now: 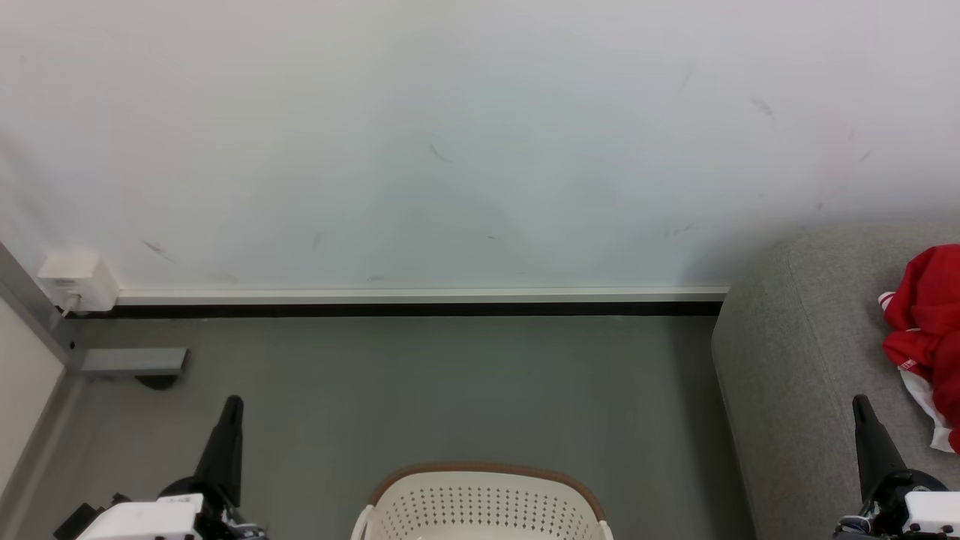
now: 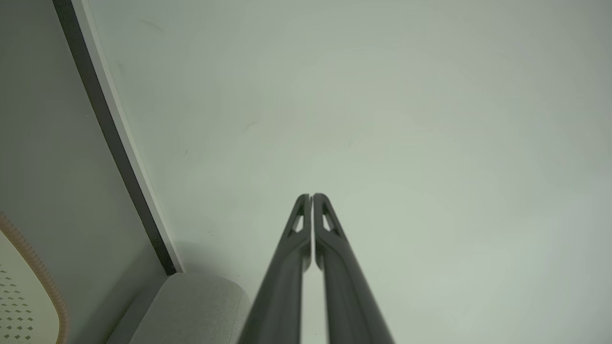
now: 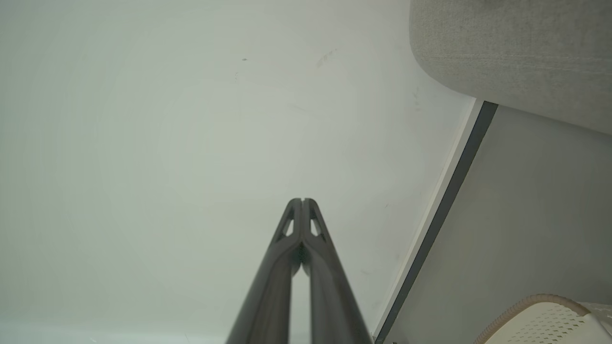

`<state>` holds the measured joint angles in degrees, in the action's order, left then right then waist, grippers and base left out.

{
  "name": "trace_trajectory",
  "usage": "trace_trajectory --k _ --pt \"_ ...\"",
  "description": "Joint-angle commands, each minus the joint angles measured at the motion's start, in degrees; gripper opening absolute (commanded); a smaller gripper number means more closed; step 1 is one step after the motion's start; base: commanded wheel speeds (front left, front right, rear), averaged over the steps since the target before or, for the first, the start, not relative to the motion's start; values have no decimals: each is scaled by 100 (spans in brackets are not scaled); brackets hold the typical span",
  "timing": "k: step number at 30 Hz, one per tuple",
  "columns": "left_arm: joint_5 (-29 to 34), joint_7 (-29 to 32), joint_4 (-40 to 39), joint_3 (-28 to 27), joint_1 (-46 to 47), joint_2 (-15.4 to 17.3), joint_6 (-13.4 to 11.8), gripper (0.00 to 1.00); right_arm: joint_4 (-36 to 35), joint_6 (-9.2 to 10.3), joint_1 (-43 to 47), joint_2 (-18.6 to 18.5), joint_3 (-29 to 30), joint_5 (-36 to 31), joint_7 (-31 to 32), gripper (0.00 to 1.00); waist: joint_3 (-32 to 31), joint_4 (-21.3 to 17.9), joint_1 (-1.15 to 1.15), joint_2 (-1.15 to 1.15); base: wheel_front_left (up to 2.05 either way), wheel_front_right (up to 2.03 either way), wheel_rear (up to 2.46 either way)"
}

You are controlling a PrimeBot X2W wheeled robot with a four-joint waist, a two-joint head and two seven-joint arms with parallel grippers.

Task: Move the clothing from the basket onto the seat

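Clothing (image 1: pixel 930 315) in bright red with white striped trim lies bunched on the seat (image 1: pixel 795 360), a light grey sofa at the right edge of the head view, and the bundle runs past the frame. A small white patch on the red fabric is too small to read. The basket (image 1: pixel 484 470), cream with a brown braided rim and rows of small holes, stands on the grey floor (image 1: pixel 450 390) at bottom centre, apart from the seat, with its far end in frame. The left claw (image 1: pixel 233 405) points up at lower left, its fingers pressed together with nothing between them. The right claw (image 1: pixel 861 405), at lower right over the seat's front, is likewise closed and empty. A white box (image 1: pixel 75 279) sits on the wall (image 1: pixel 450 150) just above the skirting.
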<state>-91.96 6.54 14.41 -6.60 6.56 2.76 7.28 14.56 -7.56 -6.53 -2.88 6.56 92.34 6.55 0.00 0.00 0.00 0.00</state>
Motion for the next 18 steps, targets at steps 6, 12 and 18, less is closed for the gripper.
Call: trace_trajectory --k 6,12,18 --pt "-66 33 -14 -13 37 21 31 0 -27 14 -38 4 26 6 21 0 0 0 0 0 0 0 0" --pt "-66 33 -14 -13 37 21 32 0 -27 14 -38 4 27 6 21 0 0 0 0 0 0 0 0" --pt "-66 33 -14 -13 36 21 32 0 -27 14 -38 4 26 5 22 0 0 0 0 0 0 0 0"
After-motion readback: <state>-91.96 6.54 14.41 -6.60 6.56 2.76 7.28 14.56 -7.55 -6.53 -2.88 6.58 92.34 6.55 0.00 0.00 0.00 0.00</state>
